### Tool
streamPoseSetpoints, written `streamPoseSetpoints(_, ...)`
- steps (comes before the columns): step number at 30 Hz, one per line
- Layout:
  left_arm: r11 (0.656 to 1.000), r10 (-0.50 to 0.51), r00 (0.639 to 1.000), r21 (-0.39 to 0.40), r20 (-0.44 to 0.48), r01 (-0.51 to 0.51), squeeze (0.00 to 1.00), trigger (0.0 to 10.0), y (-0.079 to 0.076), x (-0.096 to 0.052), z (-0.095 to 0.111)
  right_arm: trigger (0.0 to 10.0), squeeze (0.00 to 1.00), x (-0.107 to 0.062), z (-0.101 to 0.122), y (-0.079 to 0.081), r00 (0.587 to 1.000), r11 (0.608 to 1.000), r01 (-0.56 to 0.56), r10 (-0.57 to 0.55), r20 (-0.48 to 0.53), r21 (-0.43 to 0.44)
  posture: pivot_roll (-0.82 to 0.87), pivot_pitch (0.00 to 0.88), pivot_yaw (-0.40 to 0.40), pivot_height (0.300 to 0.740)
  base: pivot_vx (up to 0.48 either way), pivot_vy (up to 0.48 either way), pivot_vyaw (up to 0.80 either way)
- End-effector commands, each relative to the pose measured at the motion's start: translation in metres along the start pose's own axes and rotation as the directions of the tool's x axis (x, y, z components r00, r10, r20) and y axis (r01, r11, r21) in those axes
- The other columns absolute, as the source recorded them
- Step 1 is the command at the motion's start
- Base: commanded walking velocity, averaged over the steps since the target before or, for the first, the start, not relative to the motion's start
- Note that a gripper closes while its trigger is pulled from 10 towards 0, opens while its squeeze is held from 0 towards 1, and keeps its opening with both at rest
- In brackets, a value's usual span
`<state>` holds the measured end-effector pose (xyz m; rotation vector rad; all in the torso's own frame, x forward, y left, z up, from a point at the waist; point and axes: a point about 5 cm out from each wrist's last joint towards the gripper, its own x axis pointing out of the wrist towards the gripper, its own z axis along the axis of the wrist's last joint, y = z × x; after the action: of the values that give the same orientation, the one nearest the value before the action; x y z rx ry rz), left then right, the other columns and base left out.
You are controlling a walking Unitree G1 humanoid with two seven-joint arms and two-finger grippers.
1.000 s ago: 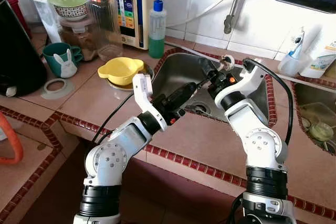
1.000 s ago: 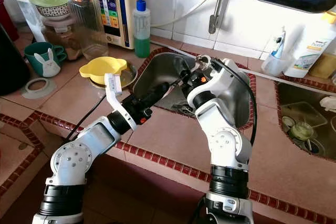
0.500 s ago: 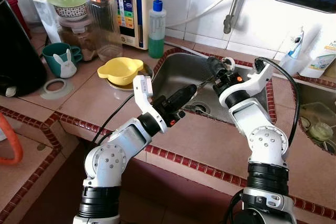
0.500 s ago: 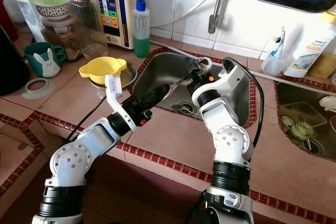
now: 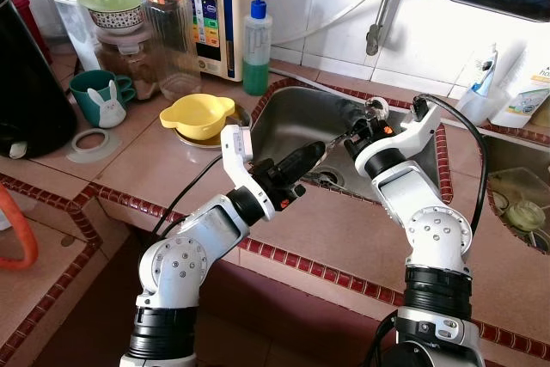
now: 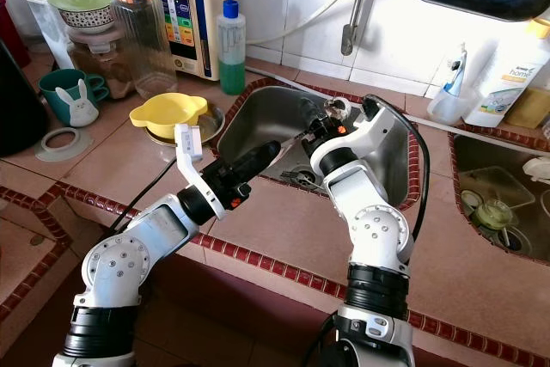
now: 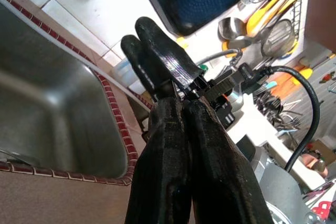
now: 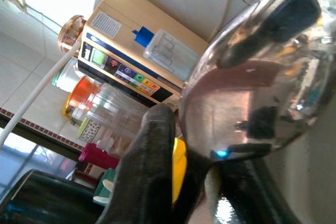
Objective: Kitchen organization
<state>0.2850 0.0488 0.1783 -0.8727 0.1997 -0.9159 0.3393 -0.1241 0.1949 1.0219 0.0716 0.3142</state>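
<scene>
Steel ladle (image 8: 252,72) clamped in right gripper (image 5: 359,126) jaws over the sink (image 5: 292,113) (left gripper (image 5: 311,152) jaws together).

White arms (image 5: 185,259), black cables (image 5: 473,169), black-fingered hands (image 5: 302,157)

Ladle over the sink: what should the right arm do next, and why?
Probably lift the ladle clear of the sink: the right gripper holds its shiny bowl above the basin, with the left gripper shut close beside.

A bowl (image 5: 198,115) sits left of the sink (image 5: 296,118), bottle (image 5: 256,47) behind.
</scene>
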Motion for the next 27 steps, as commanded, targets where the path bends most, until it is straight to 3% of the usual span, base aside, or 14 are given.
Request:
streamPoseSetpoints(1, 0.999, -0.016, 1.0, 0.035, 0.012, 0.015, 0.0, 2.1, -0.005, 0.001, 0.003, 0.0, 0.0, 0.001, 0.002, 0.003, 1.0, 1.0, -0.001, 0.001, 0.006, 0.002, 0.2, 0.0, -0.05, 0.74, 0.0, 0.0, 0.0)
streamPoseSetpoints(4, 0.999, 0.001, 1.0, 0.04, 0.019, -0.001, 0.0, 2.6, -0.003, 0.001, 0.005, 0.0, 0.0, 0.001, 0.002, 0.003, 1.0, 1.0, 0.001, -0.001, 0.006, 0.001, 0.2, 0.0, -0.05, 0.74, 0.0, 0.0, 0.0)
streamPoseSetpoints(5, 0.999, 0.009, 1.0, 0.045, 0.02, -0.01, 0.0, 3.3, -0.002, 0.0, 0.005, 0.0, 0.0, 0.001, 0.003, 0.003, 1.0, 1.0, 0.002, -0.002, 0.006, 0.001, 0.2, 0.0, -0.049, 0.74, 0.0, 0.0, 0.0)
streamPoseSetpoints(6, 0.999, 0.009, 1.0, 0.045, 0.02, -0.01, 0.0, 3.3, -0.002, 0.0, 0.005, 0.0, 0.0, 0.001, 0.003, 0.003, 1.0, 1.0, 0.002, -0.002, 0.006, 0.001, 0.2, 0.0, -0.049, 0.74, 0.0, 0.0, 0.0)
streamPoseSetpoints(7, 0.999, 0.011, 1.0, 0.048, 0.019, -0.012, 0.0, 4.5, -0.001, 0.0, 0.005, 0.0, 0.0, 0.001, 0.003, 0.003, 1.0, 1.0, 0.003, -0.003, 0.006, 0.001, 0.2, 0.0, -0.049, 0.74, 0.0, 0.0, 0.0)
streamPoseSetpoints(8, 0.999, 0.011, 1.0, 0.048, 0.019, -0.012, 0.0, 4.5, -0.001, 0.0, 0.005, 0.0, 0.0, 0.001, 0.003, 0.003, 1.0, 1.0, 0.003, -0.003, 0.006, 0.001, 0.2, 0.0, -0.049, 0.74, 0.0, 0.0, 0.0)
streamPoseSetpoints(9, 0.999, 0.018, 1.0, 0.051, 0.016, -0.019, 0.0, 10.0, -0.001, 0.0, 0.005, 0.0, 0.0, 0.001, 0.003, 0.003, 1.0, 1.0, 0.003, -0.003, 0.007, 0.001, 0.2, 0.0, -0.049, 0.74, 0.0, 0.0, 0.0)
streamPoseSetpoints(10, 0.999, 0.018, 1.0, 0.051, 0.016, -0.019, 0.0, 10.0, -0.001, 0.0, 0.005, 0.0, 0.0, 0.001, 0.003, 0.003, 1.0, 1.0, 0.003, -0.003, 0.007, 0.001, 0.2, 0.0, -0.049, 0.74, 0.0, 0.0, 0.0)
streamPoseSetpoints(11, 0.999, 0.016, 1.0, 0.049, 0.015, -0.017, 0.22, 10.0, -0.001, 0.0, 0.004, 0.0, 0.0, 0.001, 0.003, 0.002, 1.0, 1.0, 0.004, -0.004, 0.007, 0.001, 0.2, 0.0, -0.049, 0.74, 0.0, 0.0, 0.0)
streamPoseSetpoints(12, 0.998, 0.028, 0.999, 0.047, 0.021, -0.029, 1.0, 10.0, 0.001, 0.0, 0.005, 0.0, 0.0, 0.001, 0.003, 0.003, 1.0, 1.0, 0.005, -0.005, 0.008, 0.0, 0.2, 0.0, -0.049, 0.74, 0.0, 0.0, 0.0)
streamPoseSetpoints(22, 0.984, 0.156, 0.986, 0.074, 0.061, -0.16, 1.0, 10.0, 0.018, -0.004, 0.004, 0.0, 0.0, 0.002, 0.007, 0.001, 1.0, 0.999, 0.021, -0.02, 0.023, -0.033, 0.21, 0.0, -0.051, 0.74, 0.0, 0.0, 0.0)
streamPoseSetpoints(27, 0.976, 0.194, 0.979, 0.091, 0.066, -0.2, 1.0, 10.0, 0.022, -0.006, 0.003, 0.0, 0.0, 0.002, 0.008, -0.002, 0.999, 0.994, 0.038, -0.035, 0.029, -0.1, 0.21, 0.0, -0.053, 0.74, 0.0, 0.0, 0.0)
